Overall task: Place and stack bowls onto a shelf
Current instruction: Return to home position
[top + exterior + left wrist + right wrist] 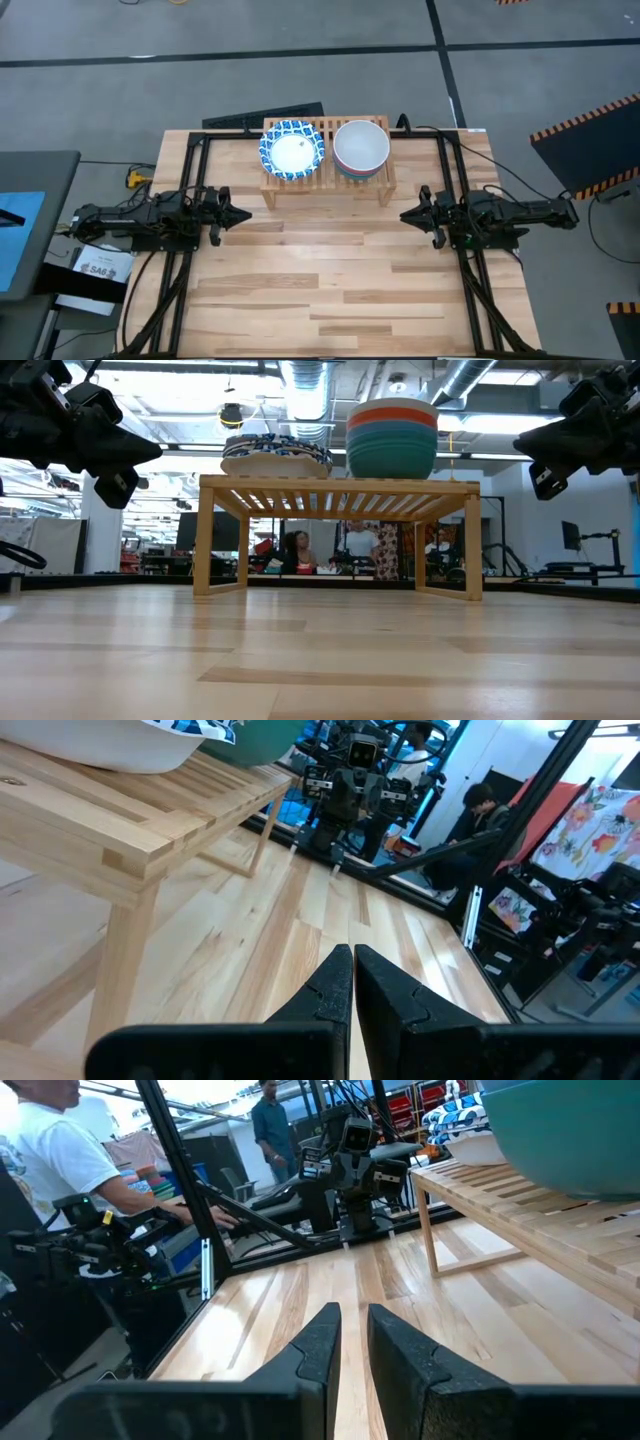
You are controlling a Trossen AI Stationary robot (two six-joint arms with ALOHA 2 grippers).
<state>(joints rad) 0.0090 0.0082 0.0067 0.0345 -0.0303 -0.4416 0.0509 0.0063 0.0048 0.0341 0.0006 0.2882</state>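
All of the tabletop (330, 280) that I can see carries no loose bowl, so nothing looks left to pick up. Shelf (330, 186) stands at the far edge, centred between the two arms, and holds everything.

Two stacks sit on it, side by side and just apart. The plain-colour stack (392, 440) is the taller one, on the right-arm side. From table height I read a white rim, then orange, then teal bands below, and the top view shows the white bowl (361, 147) uppermost. The patterned stack (277, 455) is lower, on the left-arm side, blue-and-white with a white centre. I can't tell how many bowls are nested in it. Both stacks look level and seated well inside the shelf edges.

Left gripper (240, 215) hangs above the table at the left side, pointing inward, well apart from the shelf. Its fingers (330, 995) are pressed together on nothing. Right gripper (408, 214) mirrors it on the right side, its fingers (318, 1345) drawn in close with only a thin slit between, also empty.

My read: placing and stacking are done, and only parking the arms is left, if anything.
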